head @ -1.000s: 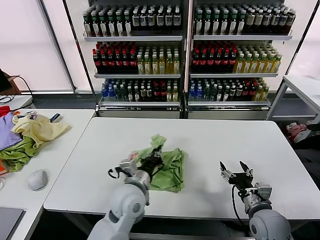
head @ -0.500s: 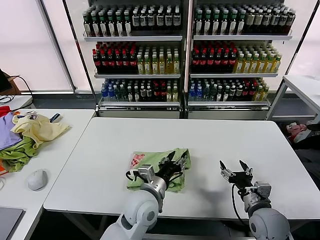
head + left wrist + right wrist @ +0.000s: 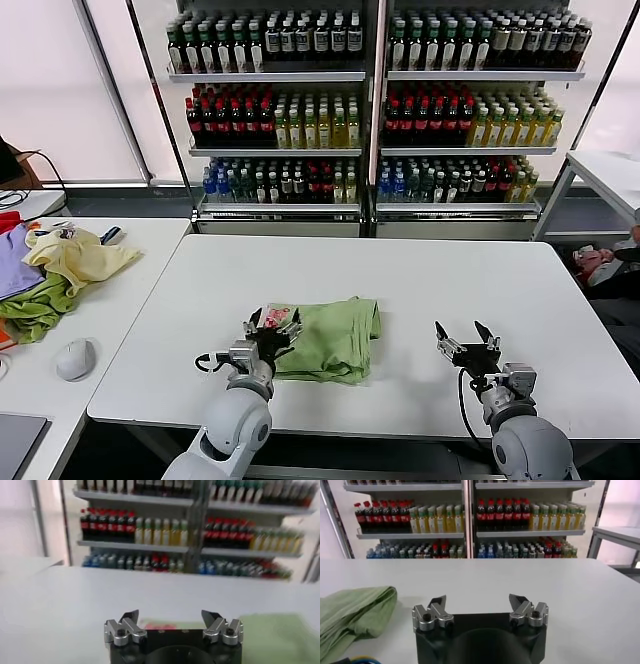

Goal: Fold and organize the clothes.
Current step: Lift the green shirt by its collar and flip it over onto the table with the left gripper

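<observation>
Lying folded in a rough rectangle near the front edge of the desk (image 3: pixel 520 290), the shirt (image 3: pixel 325 335) looks almost organized. The left gripper (image 3: pixel 268 326) hovers at its left end, fingers wide open and empty. The right gripper (image 3: pixel 461 344) waits near the front right, also open, empty. Next probably comes one more fold or smoothing.

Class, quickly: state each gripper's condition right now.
Left gripper: open, empty, at the green shirt's left edge.
Right gripper: open, empty, over the bare table.
</observation>
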